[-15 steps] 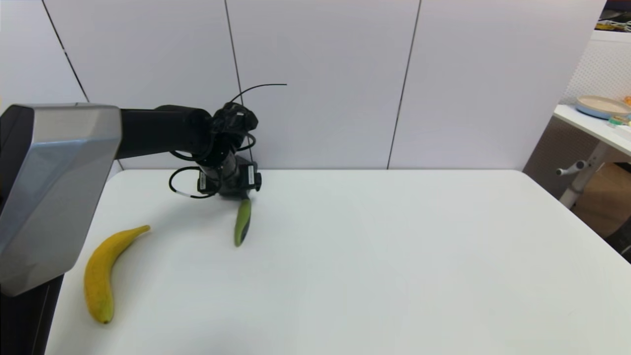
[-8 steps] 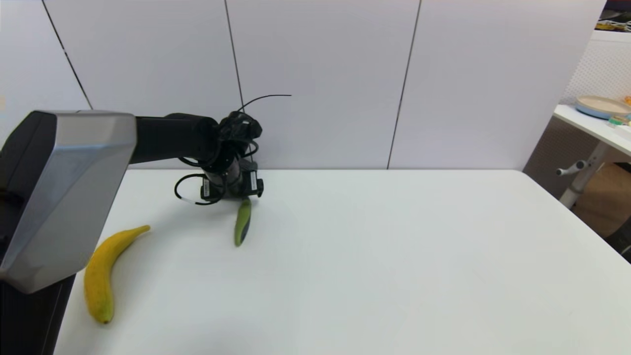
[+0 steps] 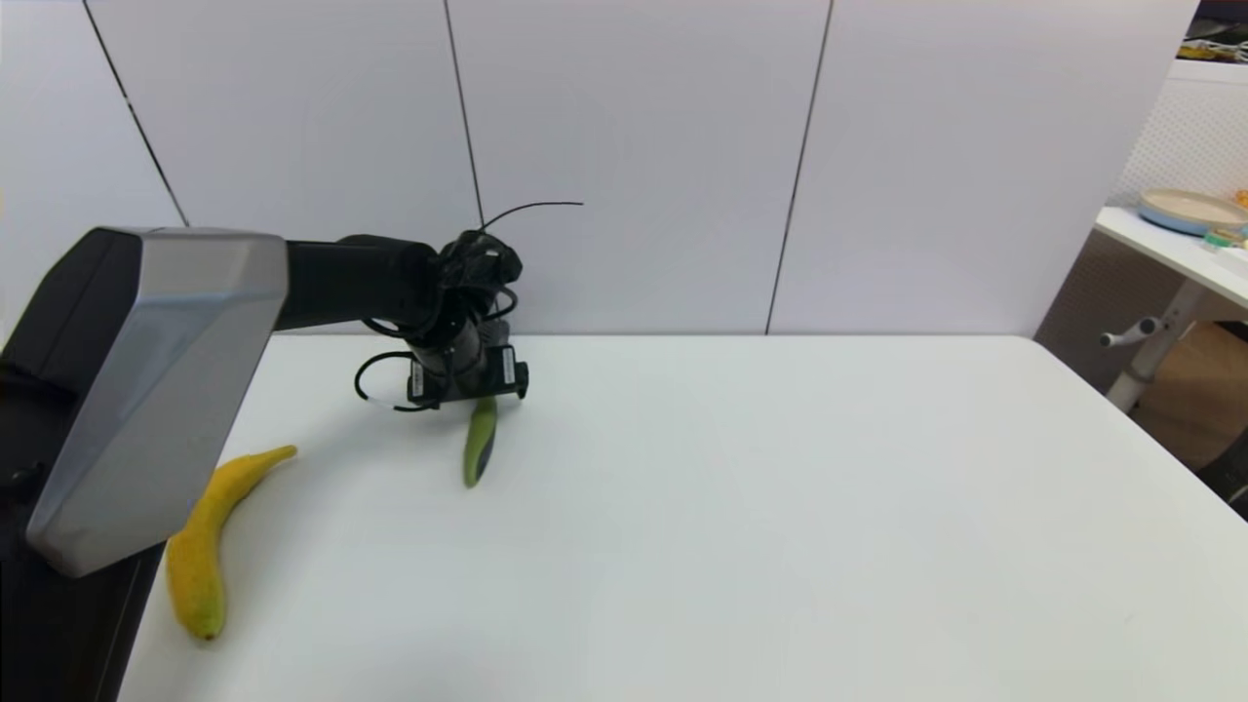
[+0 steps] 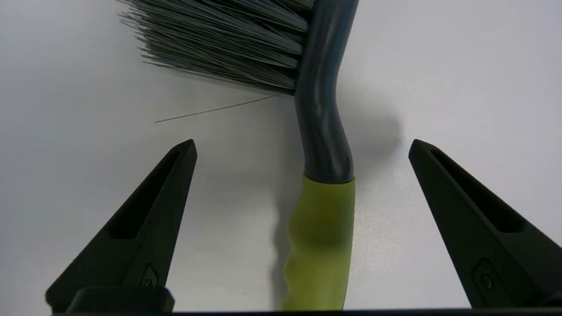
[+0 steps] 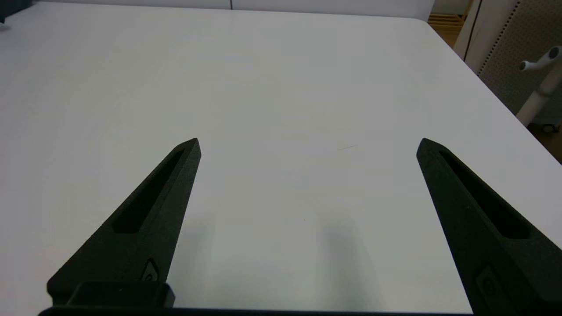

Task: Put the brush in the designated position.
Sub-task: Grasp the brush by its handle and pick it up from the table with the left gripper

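Note:
The brush (image 3: 479,444) lies flat on the white table (image 3: 741,507), left of centre and toward the back, its olive-green handle pointing at me. Its dark head is hidden under my left gripper (image 3: 473,382) in the head view. In the left wrist view my left gripper (image 4: 303,142) is open, one finger on each side of the grey neck (image 4: 322,131), touching nothing. The bristles (image 4: 228,39) fan out beyond the fingertips, and the handle (image 4: 320,237) runs back between the fingers. No mark shows the designated position. My right gripper (image 5: 307,140) hangs open over bare tabletop.
A yellow banana (image 3: 200,546) lies near the table's left edge, partly behind my left arm's grey housing (image 3: 166,380). A white panelled wall stands right behind the table. A side table with a plate (image 3: 1185,210) stands off to the far right.
My left arm has come down and a little nearer, lowering the open gripper over the brush's neck. The brush and banana have not moved.

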Motion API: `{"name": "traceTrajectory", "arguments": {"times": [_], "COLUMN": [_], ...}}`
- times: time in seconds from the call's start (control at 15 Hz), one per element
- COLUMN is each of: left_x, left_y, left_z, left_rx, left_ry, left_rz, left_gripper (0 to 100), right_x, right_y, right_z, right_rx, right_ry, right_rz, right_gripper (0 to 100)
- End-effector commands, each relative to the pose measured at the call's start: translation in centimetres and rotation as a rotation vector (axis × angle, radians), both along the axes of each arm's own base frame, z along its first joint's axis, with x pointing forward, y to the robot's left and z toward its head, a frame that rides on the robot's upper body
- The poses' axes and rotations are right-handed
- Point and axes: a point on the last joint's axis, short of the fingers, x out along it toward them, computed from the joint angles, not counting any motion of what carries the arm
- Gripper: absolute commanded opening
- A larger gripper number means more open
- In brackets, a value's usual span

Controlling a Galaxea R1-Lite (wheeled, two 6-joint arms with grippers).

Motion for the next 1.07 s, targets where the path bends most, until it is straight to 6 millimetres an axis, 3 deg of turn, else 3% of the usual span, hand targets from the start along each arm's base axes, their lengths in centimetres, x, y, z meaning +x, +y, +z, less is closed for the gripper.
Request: {"name": "traceTrajectory", "arguments": {"times": [0.07,1.07], "left_x": [0.73,1.62], "left_y": [-0.21,0.65], "left_z": [-1.06,-0.94], "left_rx": [0.015,0.008], "left_ry": [-0.01,-0.055], "left_rz": [-0.022,-0.013], "left_gripper": [100,100], "right_x": [0.02,0.02], "right_y": [0.0,0.0], "right_z": [-0.04,-0.04], "right_rx": [-0.001,-0.001], "right_ry": [0.003,0.003], "right_rz": [0.002,0.0], "right_gripper": [100,100]}}
